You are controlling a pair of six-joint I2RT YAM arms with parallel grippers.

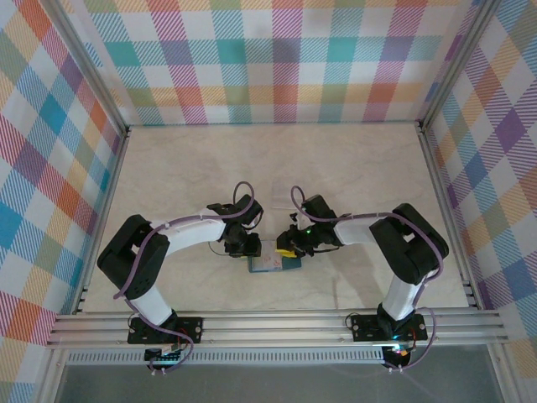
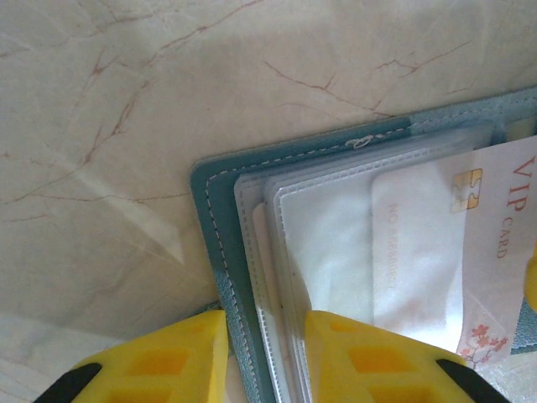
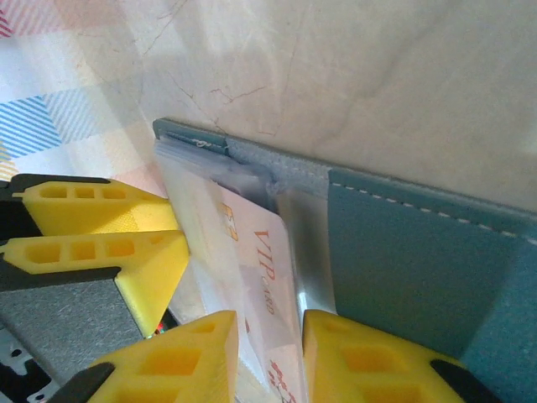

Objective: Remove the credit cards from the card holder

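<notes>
The teal card holder (image 1: 273, 264) lies open on the table between both arms. In the left wrist view its teal cover (image 2: 214, 218) and clear sleeves run between my left gripper (image 2: 265, 353), which is shut on that edge. A pale credit card (image 2: 503, 218) printed "VIP CARD" sticks partly out of a sleeve toward the right. In the right wrist view that card (image 3: 264, 260) stands between the yellow fingers of my right gripper (image 3: 270, 361), not yet shut on it, with the other teal flap (image 3: 419, 260) beside it. The left gripper's fingers (image 3: 126, 252) show at the left. Other cards are hidden.
The marble-patterned table (image 1: 277, 168) stretches away behind the arms. Plaid walls (image 1: 50, 143) enclose the left, back and right sides. An aluminium rail (image 1: 277, 323) runs along the near edge. From above, my left gripper (image 1: 249, 248) and right gripper (image 1: 289, 248) nearly touch.
</notes>
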